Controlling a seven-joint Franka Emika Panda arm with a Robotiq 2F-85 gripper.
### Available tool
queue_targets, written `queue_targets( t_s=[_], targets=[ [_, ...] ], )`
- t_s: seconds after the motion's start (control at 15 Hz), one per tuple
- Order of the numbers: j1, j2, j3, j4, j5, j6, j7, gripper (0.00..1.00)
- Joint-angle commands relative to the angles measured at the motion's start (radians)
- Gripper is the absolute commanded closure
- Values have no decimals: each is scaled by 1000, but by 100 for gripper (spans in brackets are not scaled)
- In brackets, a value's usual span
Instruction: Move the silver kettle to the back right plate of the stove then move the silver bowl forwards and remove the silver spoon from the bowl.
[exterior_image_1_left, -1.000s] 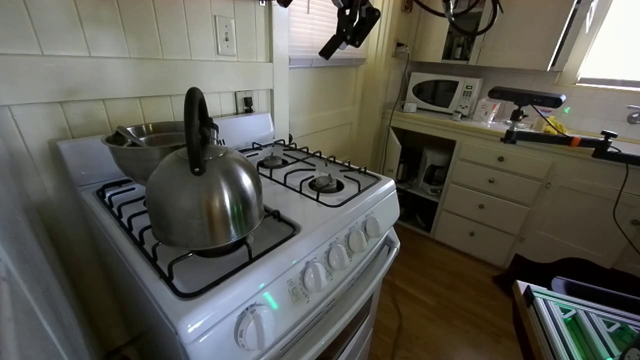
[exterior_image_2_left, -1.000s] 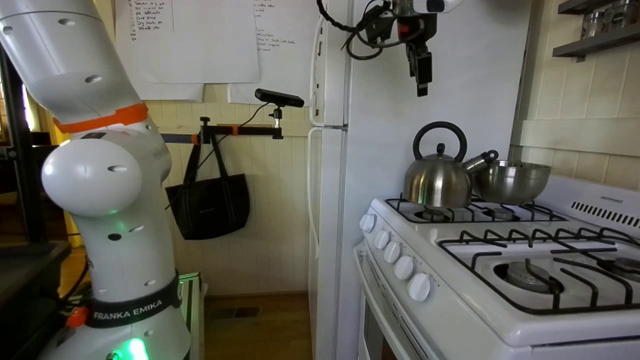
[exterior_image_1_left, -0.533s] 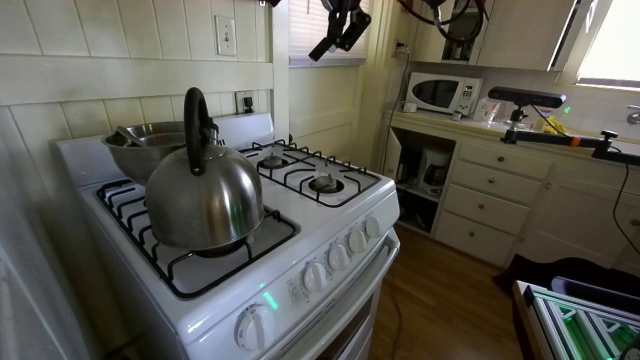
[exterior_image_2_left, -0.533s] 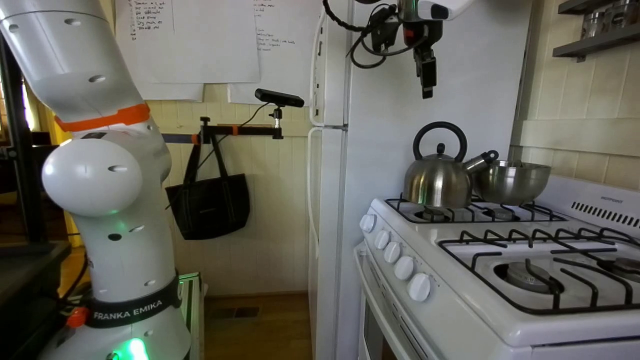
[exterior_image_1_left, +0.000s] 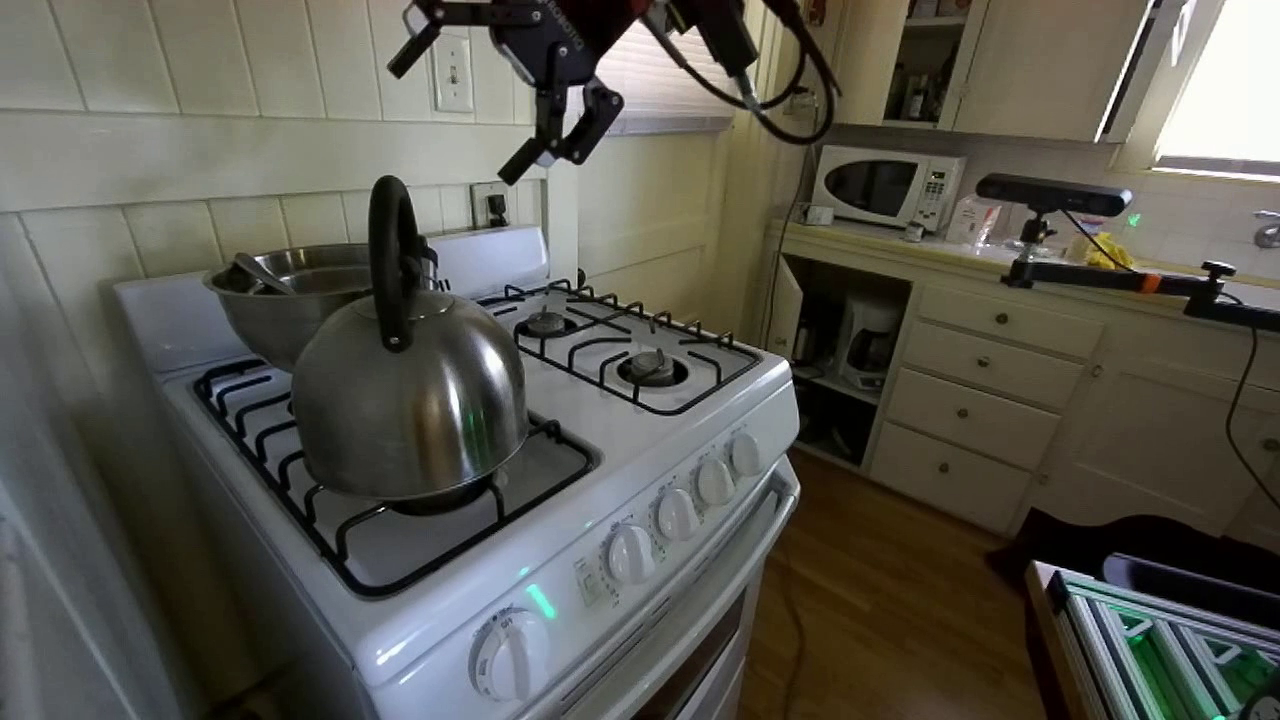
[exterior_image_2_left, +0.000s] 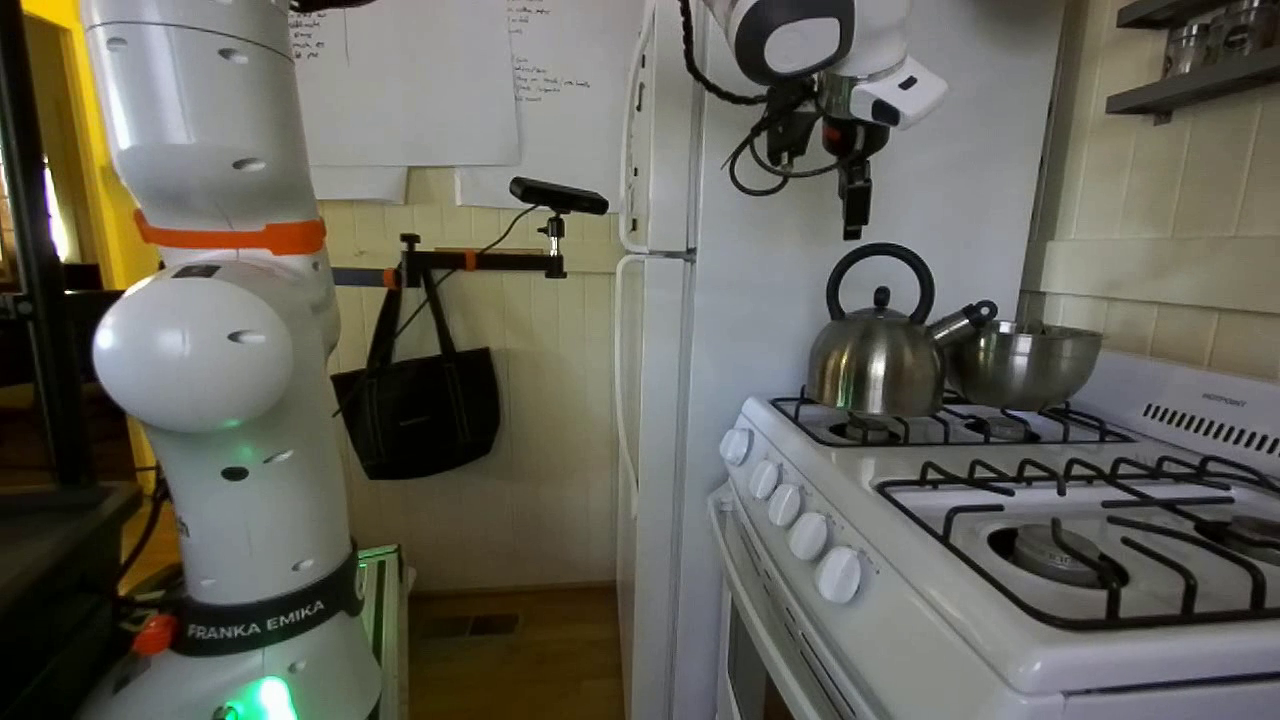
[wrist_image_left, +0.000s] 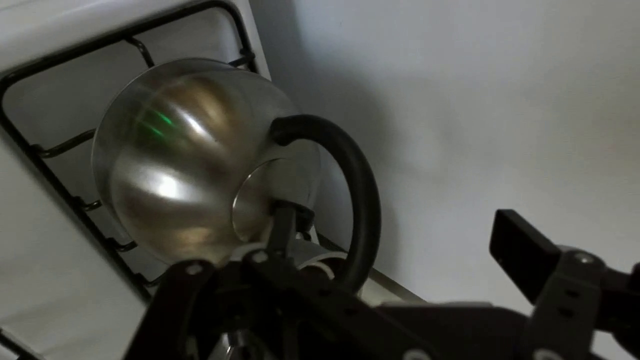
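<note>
Gripper (exterior_image_1_left: 462, 108) hangs above the stove (exterior_image_1_left: 590, 425), fingers (wrist_image_left: 525, 255) spread wide, nothing held. Silver kettle (exterior_image_1_left: 410, 410) sits upright on the grate over the front L burner (exterior_image_2_left: 866, 430), i.e. diag. across from the back R plate (exterior_image_1_left: 545, 322). Its black arched handle (wrist_image_left: 367, 200) stands up; in an exterior view a fingertip (exterior_image_2_left: 855, 215) shows just above it, apart. Wrist view: handle shows btwn the two fingers, one in front of the lid (wrist_image_left: 250, 200), the other against the white fridge (exterior_image_2_left: 960, 150); can't tell exact height gap. Silver bowl (exterior_image_2_left: 1030, 370) is right behind the kettle, over the back L burner (exterior_image_2_left: 1003, 428); spout (exterior_image_2_left: 960, 322) points its way, contact unclear. Silver spoon (exterior_image_1_left: 262, 272) is in the bowl, one end up at the rim. Also: white knobs (exterior_image_1_left: 630, 553) along stove front, microwave (exterior_image_1_left: 872, 187) on the counter (exterior_image_1_left: 860, 235), black bag (exterior_image_2_left: 420, 415) hanging nr the wall.
</note>
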Motion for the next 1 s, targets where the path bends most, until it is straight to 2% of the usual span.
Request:
queue_targets(
  t_s=[0.0, 0.4, 0.93],
  targets=[
    [-3, 116, 10, 110, 55, -10, 39, 0],
    [-6, 200, 21, 181, 77, 47, 55, 0],
    [-5, 246, 40, 201, 82, 98, 71, 0]
  ],
)
